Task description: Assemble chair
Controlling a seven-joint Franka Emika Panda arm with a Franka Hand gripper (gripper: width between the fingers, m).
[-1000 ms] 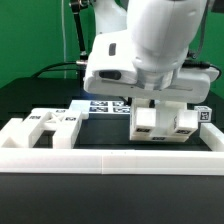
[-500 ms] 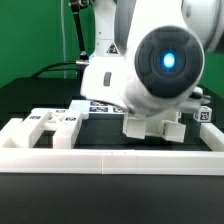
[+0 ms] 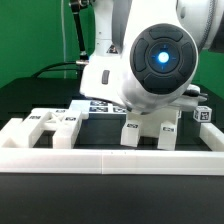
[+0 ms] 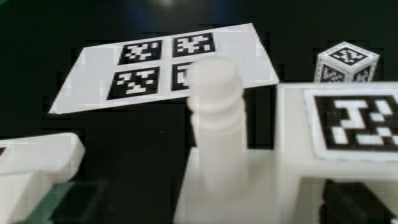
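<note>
Lying loose at the left, inside the border rail (image 3: 100, 160), is one chair back with two legs. Farther back, toward centre, the marker board (image 3: 104, 105) is lying flat. Right of centre the arm (image 3: 160, 55) is hanging over the part-built chair (image 3: 150, 132), its upright leg (image 4: 214, 120) standing beside a tagged panel (image 4: 365, 120). The gripper (image 3: 150, 113) is hiding behind the wrist housing, but it is over half open. Far right a small tagged block (image 3: 203, 115) is sitting. Release of the chair seat seems underway; the next move likely means fetching another loose piece.

Glossy white arm (image 3: 105, 72) w/ blue-lit round black cap (image 3: 160, 57)
</note>
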